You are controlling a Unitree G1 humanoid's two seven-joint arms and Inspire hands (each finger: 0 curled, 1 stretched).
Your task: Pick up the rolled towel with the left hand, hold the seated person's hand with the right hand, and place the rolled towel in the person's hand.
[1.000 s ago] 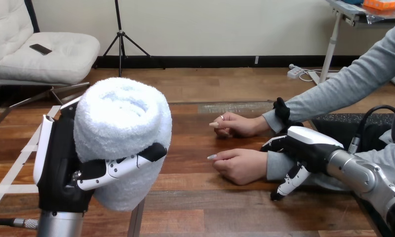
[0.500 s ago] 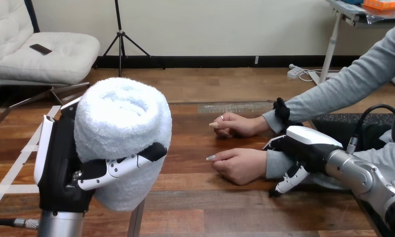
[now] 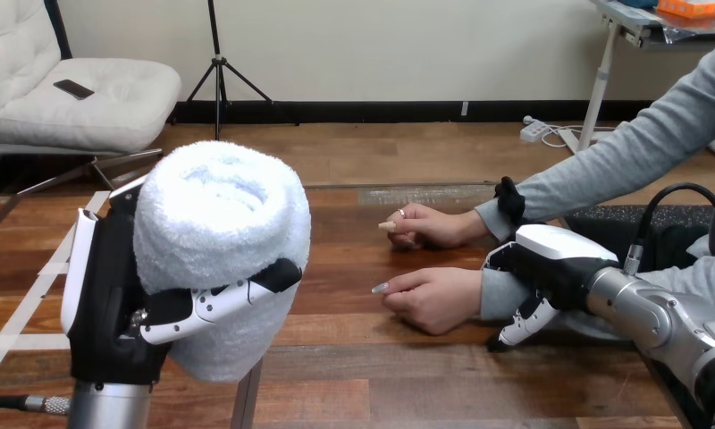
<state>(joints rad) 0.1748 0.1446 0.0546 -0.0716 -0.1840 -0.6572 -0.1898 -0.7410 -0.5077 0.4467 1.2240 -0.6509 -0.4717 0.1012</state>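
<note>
Close in at the view's left, my left hand (image 3: 104, 299) is raised and shut on the rolled white towel (image 3: 220, 228), which stands upright in it with the thumb across its front. The person's nearer hand (image 3: 434, 299) rests loosely curled on the table, well right of the towel. My right hand (image 3: 550, 266) lies over that arm's grey-sleeved wrist (image 3: 492, 295), open. Its fingers reach over the far side and its thumb (image 3: 517, 326) points down to the table on the near side, not curled round the wrist.
The person's other hand (image 3: 425, 225) rests on the wooden table (image 3: 354, 366) just behind the nearer one. White tape strips (image 3: 32, 295) run along the table's left part. A dark mat (image 3: 613, 223) lies at the right edge.
My right hand has drawn its fingers in a little over the person's wrist. The left hand and towel have stayed where they were.
</note>
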